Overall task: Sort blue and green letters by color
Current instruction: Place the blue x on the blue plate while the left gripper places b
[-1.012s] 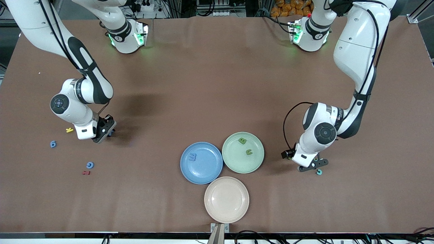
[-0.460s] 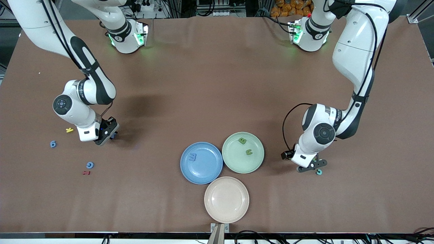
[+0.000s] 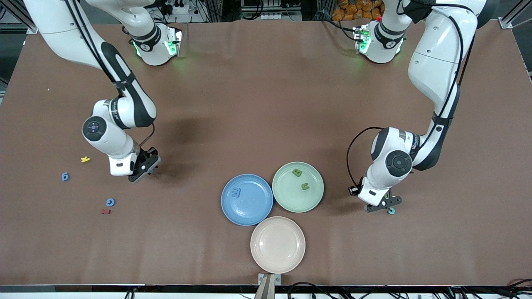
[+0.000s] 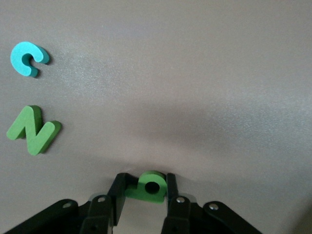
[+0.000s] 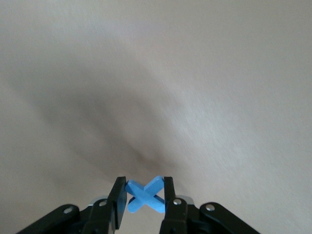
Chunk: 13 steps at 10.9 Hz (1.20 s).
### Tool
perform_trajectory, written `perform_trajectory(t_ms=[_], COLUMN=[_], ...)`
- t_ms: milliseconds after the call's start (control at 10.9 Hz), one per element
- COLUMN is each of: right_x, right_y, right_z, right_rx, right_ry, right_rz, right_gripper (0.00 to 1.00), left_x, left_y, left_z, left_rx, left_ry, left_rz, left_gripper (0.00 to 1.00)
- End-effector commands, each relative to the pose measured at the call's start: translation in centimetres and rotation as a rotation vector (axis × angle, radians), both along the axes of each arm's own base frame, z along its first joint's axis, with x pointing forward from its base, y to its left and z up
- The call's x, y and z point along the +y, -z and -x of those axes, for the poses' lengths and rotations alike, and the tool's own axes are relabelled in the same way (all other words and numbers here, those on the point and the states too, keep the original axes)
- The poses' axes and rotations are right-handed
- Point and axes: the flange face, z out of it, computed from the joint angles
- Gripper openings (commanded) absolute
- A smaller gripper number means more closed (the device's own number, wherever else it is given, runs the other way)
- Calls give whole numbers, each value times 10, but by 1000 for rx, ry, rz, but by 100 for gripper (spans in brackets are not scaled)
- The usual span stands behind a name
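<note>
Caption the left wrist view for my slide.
Left hand shut on a green foam letter; green foam N and teal foam C lie nearby.

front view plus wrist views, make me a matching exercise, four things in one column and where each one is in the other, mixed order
Things:
1. blue X letter
2. green letter with a hole
3. blue E letter
4. yellow letter

Places:
A. on the blue plate
B. between the left gripper's fingers
C. on the table toward the right arm's end
D. between the right gripper's fingers

Pairs: 1-D, 2-B, 3-A, 4-C
</note>
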Motion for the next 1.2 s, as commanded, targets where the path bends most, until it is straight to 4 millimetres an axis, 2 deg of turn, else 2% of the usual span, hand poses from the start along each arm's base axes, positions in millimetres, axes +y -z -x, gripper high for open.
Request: perform_trajectory(t_ms=[0, 276, 460, 644, 828, 920, 1104], right_x=[41, 90, 114, 143, 175, 189, 210], right_y=[-1, -6, -12, -21, -36, -44, -49], right_z=[-16, -43, -56, -69, -80, -85, -90], right_rx=[-17, 15, -1, 12, 26, 28, 30], right_ry=[111, 195, 244, 301, 370, 406, 483], right_rz=[-29, -114, -151, -168, -187, -200, -231], right_gripper=[0, 0, 0, 0, 0, 0, 0], left_x=[-1, -1, -2, -10, -23, -32, -59], left_y=[10, 5, -4, -22, -37, -51, -74], left_z=[3, 1, -2, -4, -2, 0, 9], left_rx=[-1, -9, -23, -47, -54, -57, -37], left_ry=[8, 7, 9, 10, 5, -5, -21], left_rz=[2, 3, 8, 16, 35, 52, 73], left_gripper=[24, 21, 19, 18, 18, 18, 18])
